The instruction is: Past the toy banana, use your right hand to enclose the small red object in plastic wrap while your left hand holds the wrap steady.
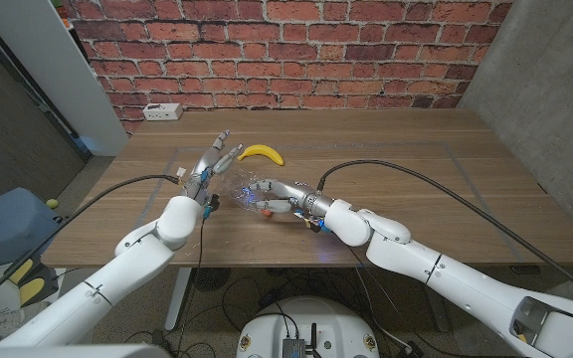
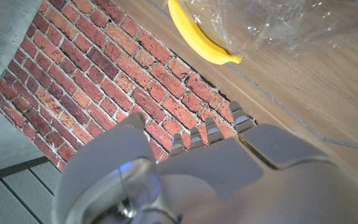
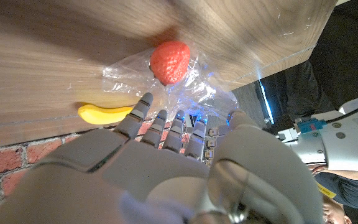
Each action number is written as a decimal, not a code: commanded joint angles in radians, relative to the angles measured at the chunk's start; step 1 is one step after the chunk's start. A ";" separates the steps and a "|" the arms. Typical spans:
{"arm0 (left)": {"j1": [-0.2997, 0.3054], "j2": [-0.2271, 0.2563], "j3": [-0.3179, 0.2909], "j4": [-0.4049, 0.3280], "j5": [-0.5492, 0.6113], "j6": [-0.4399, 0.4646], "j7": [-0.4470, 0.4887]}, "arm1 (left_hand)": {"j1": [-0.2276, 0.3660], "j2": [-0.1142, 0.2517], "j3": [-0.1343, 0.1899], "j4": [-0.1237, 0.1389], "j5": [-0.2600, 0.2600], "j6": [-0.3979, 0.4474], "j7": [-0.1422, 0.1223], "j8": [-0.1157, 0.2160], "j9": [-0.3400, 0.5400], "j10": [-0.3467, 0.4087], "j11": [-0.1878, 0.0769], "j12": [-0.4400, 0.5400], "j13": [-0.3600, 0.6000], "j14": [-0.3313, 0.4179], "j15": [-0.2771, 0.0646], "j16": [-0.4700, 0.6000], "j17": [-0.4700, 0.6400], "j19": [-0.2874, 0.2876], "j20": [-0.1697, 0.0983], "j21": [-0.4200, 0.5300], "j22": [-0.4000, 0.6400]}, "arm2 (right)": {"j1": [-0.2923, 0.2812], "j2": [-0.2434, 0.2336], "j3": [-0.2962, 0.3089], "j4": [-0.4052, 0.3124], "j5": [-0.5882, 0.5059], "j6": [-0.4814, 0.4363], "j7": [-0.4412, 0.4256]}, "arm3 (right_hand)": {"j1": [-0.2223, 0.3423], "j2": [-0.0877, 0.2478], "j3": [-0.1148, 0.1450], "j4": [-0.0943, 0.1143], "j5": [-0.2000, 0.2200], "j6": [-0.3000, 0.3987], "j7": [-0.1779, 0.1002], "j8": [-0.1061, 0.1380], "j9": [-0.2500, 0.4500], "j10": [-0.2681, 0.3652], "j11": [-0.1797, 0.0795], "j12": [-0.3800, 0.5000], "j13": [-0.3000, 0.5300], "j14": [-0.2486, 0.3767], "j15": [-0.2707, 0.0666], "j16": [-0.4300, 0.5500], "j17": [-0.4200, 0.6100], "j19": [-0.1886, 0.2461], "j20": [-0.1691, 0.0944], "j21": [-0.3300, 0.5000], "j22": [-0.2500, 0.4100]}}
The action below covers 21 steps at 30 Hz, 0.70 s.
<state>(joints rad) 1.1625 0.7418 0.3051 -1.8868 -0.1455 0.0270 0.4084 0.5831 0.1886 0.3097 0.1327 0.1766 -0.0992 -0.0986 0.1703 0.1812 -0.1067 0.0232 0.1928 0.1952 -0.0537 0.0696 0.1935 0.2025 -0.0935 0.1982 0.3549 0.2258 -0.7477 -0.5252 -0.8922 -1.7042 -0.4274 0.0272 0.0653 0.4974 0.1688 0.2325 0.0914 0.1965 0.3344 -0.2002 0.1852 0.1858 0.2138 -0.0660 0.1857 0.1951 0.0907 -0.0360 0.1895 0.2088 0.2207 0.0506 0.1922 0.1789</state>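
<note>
Your right hand (image 1: 279, 197) lies near the table's front, fingers spread over the plastic wrap (image 3: 185, 87), gripping nothing. The red strawberry (image 3: 169, 61) sits on the wrap just past those fingertips. Your left hand (image 1: 210, 164) is spread at the wrap's edge. The banana (image 1: 261, 152) lies beyond.

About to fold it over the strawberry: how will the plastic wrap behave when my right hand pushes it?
The plastic wrap looks thin and crumpled, so probably floppy and light, likely bunching rather than sliding. The toy strawberry looks rounded and may roll.
</note>
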 commanded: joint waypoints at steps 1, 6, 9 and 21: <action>0.037 -0.028 -0.048 0.048 -0.072 -0.117 0.002 | -0.018 0.000 0.000 0.012 0.003 -0.012 -0.003 0.002 0.000 -0.006 0.002 0.007 0.002 -0.009 0.004 0.003 0.002 -0.005 0.004 0.003 0.003 | 0.084 0.042 -0.038 0.105 0.084 0.025 0.116 | -0.043 -0.011 -0.012 0.024 0.002 0.011 0.009 0.005 -0.001 -0.011 0.007 0.007 0.000 -0.014 -0.070 0.002 -0.003 -0.020 0.012 -0.003 0.001; 0.040 -0.030 -0.053 0.052 -0.081 -0.127 -0.001 | -0.027 -0.001 0.000 0.016 0.003 -0.017 -0.004 0.003 0.000 -0.006 0.003 0.008 0.001 -0.007 0.003 0.004 0.001 -0.003 0.005 0.005 0.004 | 0.106 0.044 -0.059 0.113 0.079 -0.016 0.154 | -0.063 -0.015 -0.017 0.032 0.006 0.005 0.009 0.001 -0.002 -0.021 0.014 0.004 -0.001 -0.027 -0.053 -0.002 -0.008 -0.042 0.022 -0.007 0.001; 0.039 -0.030 -0.054 0.056 -0.083 -0.132 -0.005 | -0.031 -0.002 0.000 0.018 0.004 -0.019 -0.004 0.003 -0.001 -0.006 0.004 0.009 0.001 -0.007 0.003 0.004 0.001 -0.003 0.005 0.005 0.004 | 0.116 0.046 -0.068 0.114 0.076 -0.039 0.168 | -0.064 -0.018 -0.016 0.029 0.008 0.004 0.009 0.001 -0.002 -0.025 0.019 0.004 -0.001 -0.033 -0.042 -0.004 -0.012 -0.051 0.029 -0.008 0.001; 0.030 -0.029 -0.048 0.063 -0.093 -0.138 -0.024 | -0.047 -0.004 0.000 0.025 0.005 -0.016 -0.002 0.007 -0.001 -0.007 0.005 0.009 0.001 -0.007 0.002 0.005 0.001 -0.001 0.006 0.007 0.005 | 0.132 0.025 -0.100 0.073 0.044 -0.132 0.204 | 0.033 -0.060 0.016 -0.083 0.011 -0.045 0.021 -0.002 -0.004 -0.050 0.038 0.004 -0.003 -0.028 -0.012 0.001 -0.029 -0.016 0.074 0.012 -0.002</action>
<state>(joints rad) 1.1962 0.7148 0.2580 -1.8363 -0.2251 -0.0958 0.3999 0.5407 0.1861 0.3068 0.1523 0.1766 -0.1061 -0.1052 0.1702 0.1765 -0.1066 0.0232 0.1928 0.1954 -0.0570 0.0662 0.1937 0.1998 -0.0934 0.1982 0.3550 0.2256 -0.6365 -0.4886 -0.9630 -1.6107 -0.3612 -0.0181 0.2188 0.5074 0.1062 0.2394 0.0252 0.2042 0.2943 -0.1824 0.1809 0.1813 0.1673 -0.0303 0.1858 0.1907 0.0547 -0.0359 0.1895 0.1779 0.1595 0.0953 0.1962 0.1735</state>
